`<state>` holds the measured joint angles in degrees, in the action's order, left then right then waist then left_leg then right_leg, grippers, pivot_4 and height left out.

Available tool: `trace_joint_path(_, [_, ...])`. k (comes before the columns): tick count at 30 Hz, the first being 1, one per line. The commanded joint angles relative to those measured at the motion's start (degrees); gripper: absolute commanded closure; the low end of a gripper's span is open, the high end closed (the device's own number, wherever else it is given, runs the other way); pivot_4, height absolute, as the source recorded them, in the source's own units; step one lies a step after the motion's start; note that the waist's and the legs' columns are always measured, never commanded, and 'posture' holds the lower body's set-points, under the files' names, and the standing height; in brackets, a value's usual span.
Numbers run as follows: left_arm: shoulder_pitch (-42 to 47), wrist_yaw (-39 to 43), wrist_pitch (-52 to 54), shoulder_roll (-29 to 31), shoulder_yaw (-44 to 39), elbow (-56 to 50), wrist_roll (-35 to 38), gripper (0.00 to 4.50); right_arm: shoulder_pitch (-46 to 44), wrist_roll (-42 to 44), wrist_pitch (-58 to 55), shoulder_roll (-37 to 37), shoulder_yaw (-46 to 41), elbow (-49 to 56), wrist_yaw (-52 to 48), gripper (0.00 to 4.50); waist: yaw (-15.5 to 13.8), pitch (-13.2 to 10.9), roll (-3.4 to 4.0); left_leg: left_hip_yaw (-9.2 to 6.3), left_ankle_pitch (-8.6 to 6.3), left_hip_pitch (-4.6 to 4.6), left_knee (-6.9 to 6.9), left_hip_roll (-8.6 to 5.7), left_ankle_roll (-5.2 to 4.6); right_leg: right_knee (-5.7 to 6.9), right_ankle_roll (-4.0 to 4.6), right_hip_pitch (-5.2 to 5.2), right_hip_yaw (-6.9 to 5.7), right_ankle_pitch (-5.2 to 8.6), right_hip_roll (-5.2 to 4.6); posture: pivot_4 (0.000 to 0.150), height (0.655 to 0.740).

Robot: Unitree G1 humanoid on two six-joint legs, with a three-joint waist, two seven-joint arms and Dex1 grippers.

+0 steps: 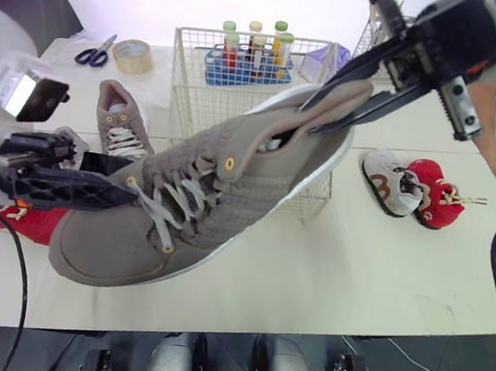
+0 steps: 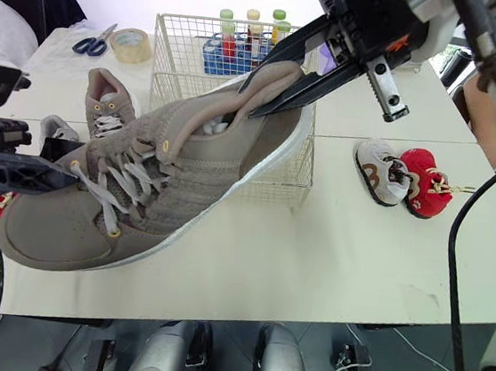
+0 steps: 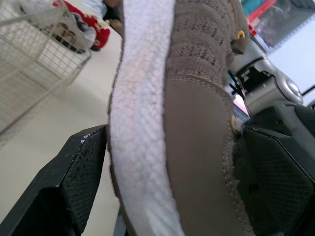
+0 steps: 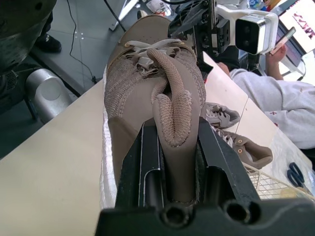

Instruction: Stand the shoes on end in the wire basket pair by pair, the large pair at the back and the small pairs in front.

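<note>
Both our jaws are closed on the large grey shoe (image 1: pixel 215 195) above the front edge of the counter (image 1: pixel 354 274), left jaws at forefoot, right jaws at heel.

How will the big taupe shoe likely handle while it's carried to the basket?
The taupe shoe is probably rigid along its thick white sole. Its knit heel tab, pinched by the right claw, looks soft and may flex. Loose laces near the left claw could snag the wire basket.
</note>
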<state>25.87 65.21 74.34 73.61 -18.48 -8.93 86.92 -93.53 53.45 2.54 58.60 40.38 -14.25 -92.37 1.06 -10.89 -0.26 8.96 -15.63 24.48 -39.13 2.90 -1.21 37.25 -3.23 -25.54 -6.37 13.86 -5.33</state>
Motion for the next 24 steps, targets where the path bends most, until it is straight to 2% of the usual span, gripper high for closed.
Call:
trace_joint_path(1, [0.6, 5.0, 0.5, 2.1, -0.6, -1.0, -3.2, 0.00, -3.3, 0.1, 1.9, 1.2, -0.5, -1.6, -0.1, 4.32, 0.0, 0.0, 0.00, 0.00, 0.00, 0.00, 0.00, 0.00, 0.00, 0.00, 0.00, 0.00, 0.00, 0.00, 0.00, 0.150, 0.7400])
trace_joint_path(7, [-2.3, 7.0, 1.5, 0.7, -1.8, -5.7, -3.3, 0.00, -4.0, -0.1, 3.5, 1.2, 0.7, -2.8, -0.1, 4.32, -0.1, 0.0, 0.00, 0.00, 0.00, 0.00, -0.02, 0.00, 0.00, 0.00, 0.00, 0.00, 0.01, 0.00, -0.03, 0.150, 0.7400])
trace_joint_path(10, [-2.9, 5.7, 0.6, -1.2, -1.4, -7.3, -3.5, 0.88, -3.9, 0.5, 3.6, 1.3, 0.5, -2.5, -0.1, 4.32, -0.2, 0.0, 0.00, -0.02, 0.00, 0.00, -0.04, 0.00, -0.01, 0.03, 0.00, 0.01, 0.00, 0.00, -0.07, 0.150, 0.7400])
trace_joint_path(13, [-3.6, 4.5, -0.4, -2.9, -1.6, -9.1, -4.9, 2.24, -3.7, 0.8, 3.4, 1.5, 0.1, -2.5, -0.1, 4.32, -0.1, 0.0, -0.01, -0.03, 0.00, 0.00, -0.06, 0.00, -0.01, 0.05, 0.00, 0.02, 0.00, 0.00, -0.11, 0.150, 0.7400])
trace_joint_path(16, [-4.7, 3.1, -1.1, -4.2, -2.3, -10.2, -5.5, 3.20, -3.3, 1.1, 2.9, 2.0, -0.1, -2.3, -0.1, 4.32, -0.1, 0.0, -0.01, -0.03, 0.01, 0.00, -0.06, 0.00, -0.01, 0.05, 0.00, 0.01, 0.00, 0.00, -0.13, 0.150, 0.7400])
trace_joint_path(23, [-5.6, -5.7, -3.0, -9.4, -6.2, -10.2, -1.2, 3.20, -1.0, -1.1, 0.7, 2.1, -3.3, -3.8, -0.1, 4.32, -0.1, 0.0, -0.01, -0.04, 0.01, 0.00, -0.07, 0.00, -0.01, 0.07, 0.00, 0.03, 0.00, 0.00, -0.18, 0.150, 0.7400])
trace_joint_path(24, [-6.0, -7.2, -3.5, -10.2, -7.2, -10.4, -1.1, 3.22, -0.8, -2.2, 0.2, 1.0, -5.3, -5.5, -0.1, 3.84, -0.1, 0.0, -0.02, -0.05, 0.01, 0.00, -0.07, 0.00, -0.01, 0.07, 0.00, 0.03, 0.01, 0.00, -0.18, 0.150, 0.7400])
